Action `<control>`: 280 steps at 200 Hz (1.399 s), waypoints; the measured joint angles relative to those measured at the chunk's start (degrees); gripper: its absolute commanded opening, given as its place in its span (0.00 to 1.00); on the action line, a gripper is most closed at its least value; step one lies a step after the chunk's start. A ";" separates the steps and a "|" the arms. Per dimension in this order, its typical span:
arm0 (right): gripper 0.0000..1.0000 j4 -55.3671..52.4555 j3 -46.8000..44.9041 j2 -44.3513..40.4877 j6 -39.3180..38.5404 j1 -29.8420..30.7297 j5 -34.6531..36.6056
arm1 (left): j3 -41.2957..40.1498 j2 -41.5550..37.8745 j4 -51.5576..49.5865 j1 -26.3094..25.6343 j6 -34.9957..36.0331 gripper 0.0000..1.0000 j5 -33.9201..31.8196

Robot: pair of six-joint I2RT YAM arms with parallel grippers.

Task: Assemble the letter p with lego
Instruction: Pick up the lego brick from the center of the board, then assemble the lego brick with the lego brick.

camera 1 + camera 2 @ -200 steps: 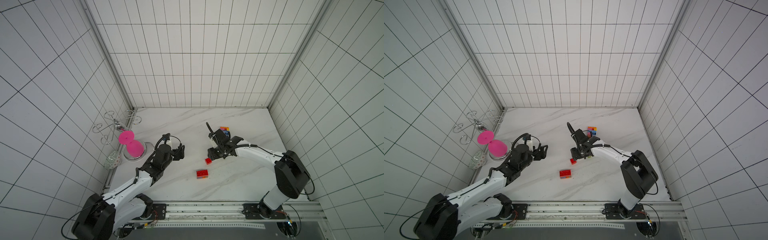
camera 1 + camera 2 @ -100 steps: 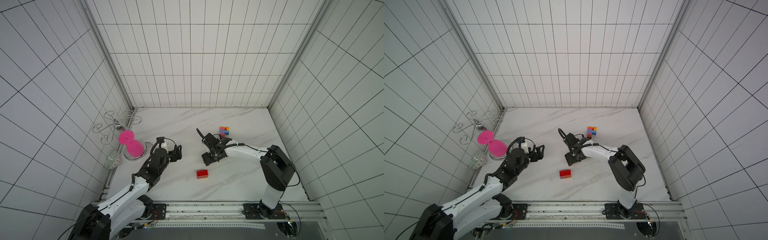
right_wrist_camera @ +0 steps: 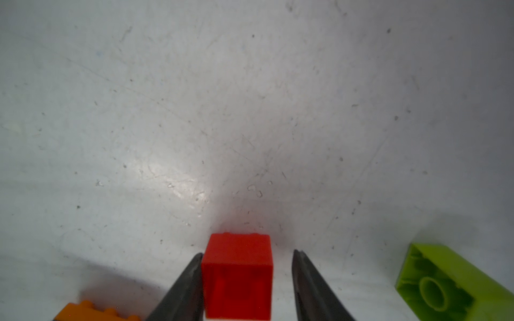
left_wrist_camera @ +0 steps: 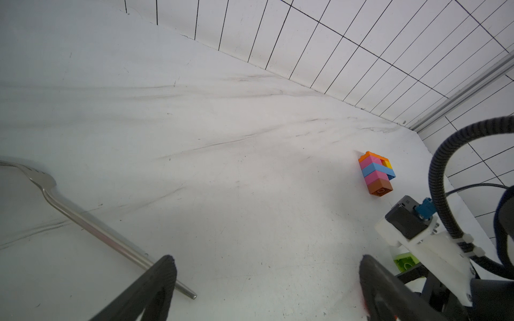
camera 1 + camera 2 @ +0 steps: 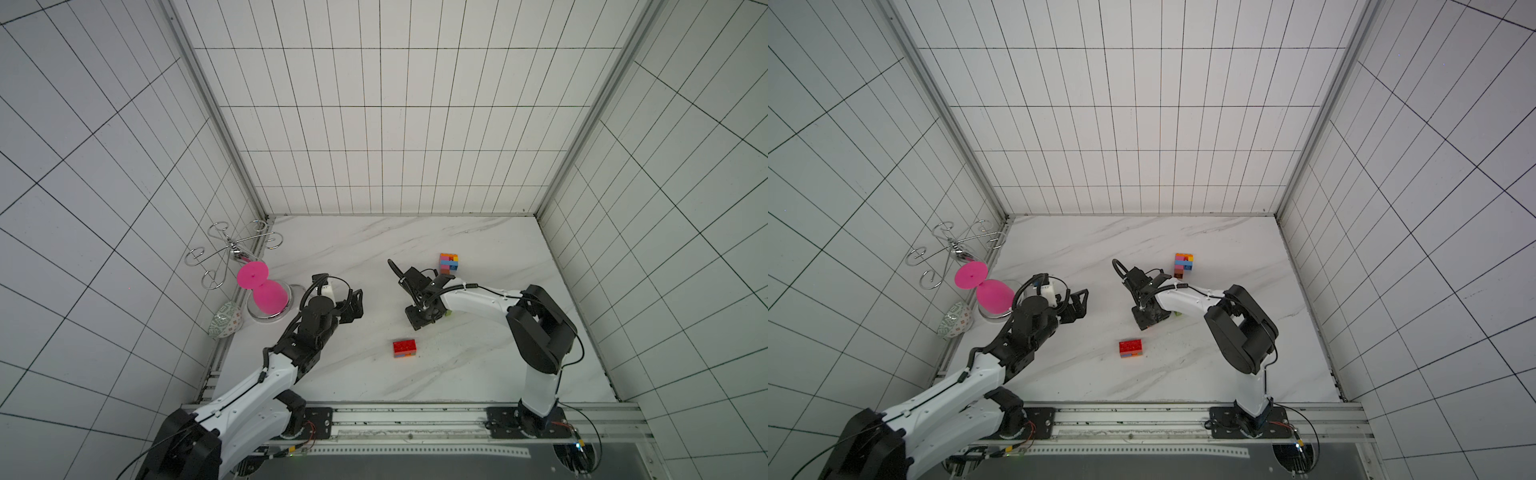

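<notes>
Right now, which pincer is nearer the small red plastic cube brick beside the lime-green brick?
Right. The right pincer straddles the small red plastic cube brick, one finger at its side; the left pincer hangs well off, open, nearer the pink hourglass-shaped cup.

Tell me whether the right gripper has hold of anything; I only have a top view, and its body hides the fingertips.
Observer: Not yet. In the right wrist view a small red brick sits between the right gripper's fingers; one touches it, the other stands clear.
Operator: Anything else close by?
Observer: A green brick lies on its side, hollow underside showing.
Operator: And the other arm?
Observer: The left gripper is open and empty; its wrist view shows a metal fork lying near one finger.
</notes>
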 measured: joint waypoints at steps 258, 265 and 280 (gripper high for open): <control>0.18 -17.31 13.97 -0.20 33.22 19.47 3.26 | -2.58 -11.56 -2.16 0.17 -1.46 0.98 -5.42; 0.18 -17.55 14.29 0.20 33.73 19.52 3.30 | -2.58 -11.72 -2.32 0.17 -1.46 0.98 -5.44; 0.17 -18.12 14.47 0.52 34.60 19.61 3.43 | -2.58 -12.02 -2.51 0.22 -1.46 0.98 -5.51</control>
